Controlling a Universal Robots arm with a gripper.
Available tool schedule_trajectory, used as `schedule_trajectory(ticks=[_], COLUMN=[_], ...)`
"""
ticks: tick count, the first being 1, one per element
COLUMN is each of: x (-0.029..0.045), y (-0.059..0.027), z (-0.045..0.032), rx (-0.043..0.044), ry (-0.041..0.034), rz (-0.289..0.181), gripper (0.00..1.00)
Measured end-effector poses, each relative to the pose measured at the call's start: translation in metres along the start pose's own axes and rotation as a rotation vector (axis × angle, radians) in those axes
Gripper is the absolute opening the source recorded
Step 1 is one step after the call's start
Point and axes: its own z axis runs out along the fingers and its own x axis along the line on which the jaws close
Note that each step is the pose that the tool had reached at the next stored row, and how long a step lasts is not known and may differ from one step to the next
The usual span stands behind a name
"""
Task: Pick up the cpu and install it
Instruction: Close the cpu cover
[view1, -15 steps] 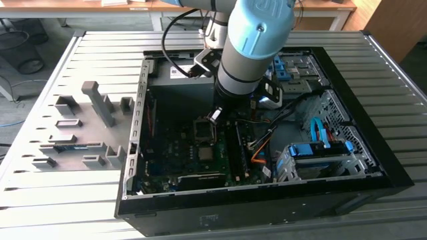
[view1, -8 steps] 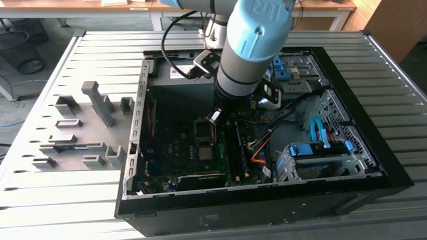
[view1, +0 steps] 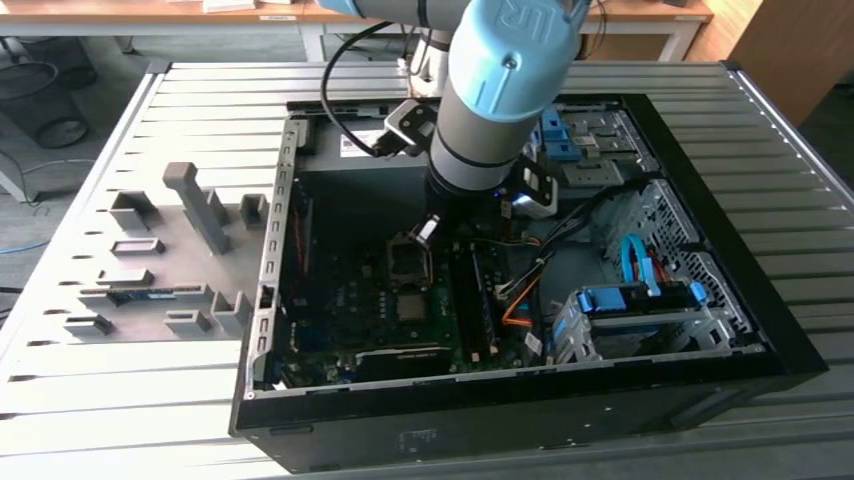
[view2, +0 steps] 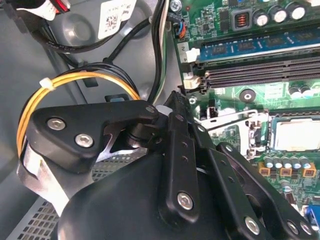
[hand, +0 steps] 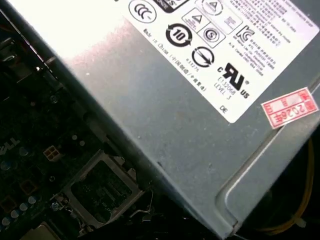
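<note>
- Silver-grey, the cpu (view2: 296, 135) lies in its socket in the second wrist view, just beyond the gripper (view2: 175, 102), whose black fingers seem pressed together, holding nothing.
- In the exterior view, the gripper (view1: 427, 232) hangs above the socket frame (view1: 408, 262); going lower could catch it.
- In the first wrist view, the grey power supply (hand: 200, 115) sits close, so a collision is possible.

The arm (view1: 487, 95) reaches steeply downward, its black end effector (view2: 176, 100) with fingers drawn together
</note>
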Motion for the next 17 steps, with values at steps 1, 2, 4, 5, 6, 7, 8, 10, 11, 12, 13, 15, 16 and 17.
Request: schedule_trajectory(ticks=[1,2,4,5,6,7,8,10,11,12,13,15,16,17], x=[-0.0002,-0.0002,0.0002,0.0006,0.0010,0.0013,0.0015,0.0017,0.0018,0.0019,0.0023,0.0031,0.0037,0.0042], y=[0.0002,0.0006,0.0014,0.0018,0.0022,0.0026,0.0028,0.0029,0.0029,0.0029,0.0031,0.0037,0.0044,0.0050], z=[0.0009,0.0017,0.0033,0.0041,0.0048,0.0054,0.0061,0.0071,0.0075,0.0080,0.0084,0.0091,0.0092,0.0093], rx=[0.0000,0.0000,-0.0001,0.0000,0.0000,0.0000,0.0000,0.0000,0.0000,0.0000,0.0000,0.0000,0.0000,0.0001], ry=[-0.0001,-0.0001,-0.0002,-0.0001,-0.0001,-0.0001,-0.0001,0.0000,0.0000,0.0000,0.0000,0.0000,0.0001,-0.0001], rz=[0.000,0.000,0.000,0.000,0.000,0.000,0.000,0.000,0.000,0.000,0.000,0.000,0.000,0.000], gripper=[0.10,0.10,0.10,0.10,0.10,0.10,0.10,0.10,0.10,0.10,0.10,0.10,0.10,0.10])
